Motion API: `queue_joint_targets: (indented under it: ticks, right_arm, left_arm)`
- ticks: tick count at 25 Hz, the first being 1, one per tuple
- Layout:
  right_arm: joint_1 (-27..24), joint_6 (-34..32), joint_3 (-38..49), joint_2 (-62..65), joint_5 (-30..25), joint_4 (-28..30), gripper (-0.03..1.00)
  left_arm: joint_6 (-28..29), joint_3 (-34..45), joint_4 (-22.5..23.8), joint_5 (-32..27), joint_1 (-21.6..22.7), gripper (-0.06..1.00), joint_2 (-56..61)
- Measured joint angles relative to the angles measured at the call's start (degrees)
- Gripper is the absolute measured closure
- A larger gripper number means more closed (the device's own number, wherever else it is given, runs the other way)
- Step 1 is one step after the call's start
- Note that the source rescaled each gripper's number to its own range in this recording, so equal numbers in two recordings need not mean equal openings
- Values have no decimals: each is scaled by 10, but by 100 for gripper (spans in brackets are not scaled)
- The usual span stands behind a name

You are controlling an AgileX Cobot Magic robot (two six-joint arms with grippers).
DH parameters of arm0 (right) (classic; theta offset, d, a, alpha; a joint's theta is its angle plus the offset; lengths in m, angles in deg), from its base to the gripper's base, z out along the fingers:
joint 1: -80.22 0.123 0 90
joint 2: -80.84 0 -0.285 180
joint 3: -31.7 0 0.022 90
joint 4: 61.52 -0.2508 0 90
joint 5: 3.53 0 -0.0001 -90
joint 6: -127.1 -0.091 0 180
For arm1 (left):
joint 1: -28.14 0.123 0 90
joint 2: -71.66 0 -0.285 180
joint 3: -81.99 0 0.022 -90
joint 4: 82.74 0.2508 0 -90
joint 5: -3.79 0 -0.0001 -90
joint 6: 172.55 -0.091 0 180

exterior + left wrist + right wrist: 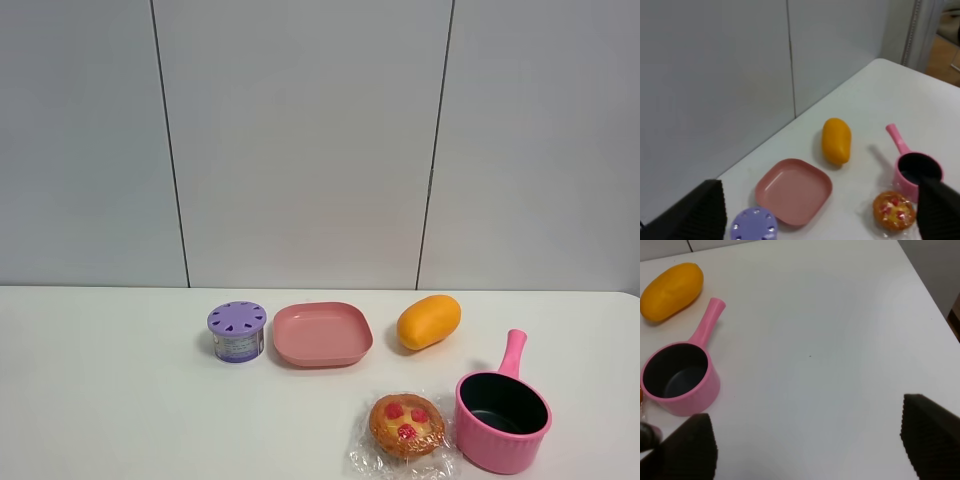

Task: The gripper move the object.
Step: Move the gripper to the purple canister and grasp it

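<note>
A small, short purple cylindrical canister (237, 332) with a lavender lid pierced by a ring of dark slots stood upright on the white tabletop (100, 400), toward the left of the row of things in the high view. Just beside it, on its right and with a thin gap between them, lay a shallow pink square plastic plate (322, 333). Further right, near the plate but apart from it, rested an orange oval fruit (429, 321). Nearer the front edge sat a pink ribbed pot (503, 405) with a dark inside, its pink handle pointing back toward the fruit. A round orange tart with 3 red spots, wrapped in clear plastic (406, 425), lay just beside the pot on its left. A grey panelled wall (300, 140) stood behind the tabletop.

The left tool (820, 186) was spread wide, its 2 black fingers (695, 215) at either side of its wrist view, and it held nothing. That view showed the canister (754, 226) low between them, close by 1 finger, with the plate (793, 190), fruit (836, 140), pot (917, 172) and tart (894, 211) beyond.

The right tool (807, 410) was also spread wide and held nothing, its black fingers (930, 435) over bare tabletop (815, 315), with the pot (680, 377) and fruit (671, 291) to 1 side.
</note>
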Motion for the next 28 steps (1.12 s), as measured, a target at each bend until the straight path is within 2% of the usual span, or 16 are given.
queue_joint_targets:
  ticks: [3,8,15,18,22,25,28]
  right_arm:
    - [0,0,0,0,0,0,-3]
    - [0,0,0,0,0,0,-3]
    - [0,0,0,0,0,0,-3]
    - [0,0,0,0,0,0,-3]
    - [0,0,0,0,0,0,-3]
    - [0,0,0,0,0,0,-3]
    - [0,0,0,0,0,0,-3]
  left_arm:
    - [-25,-21,-3,21,0,78,-58]
    - [-33,-82,14,38,-8,78,-135]
    - [-16,-95,56,131,-79,78,-238]
    - [13,-95,97,178,-125,78,-295]
    - [84,-100,182,223,-164,78,-374]
    - [170,-126,267,222,-169,78,-430]
    - [247,-162,336,176,-173,78,-482]
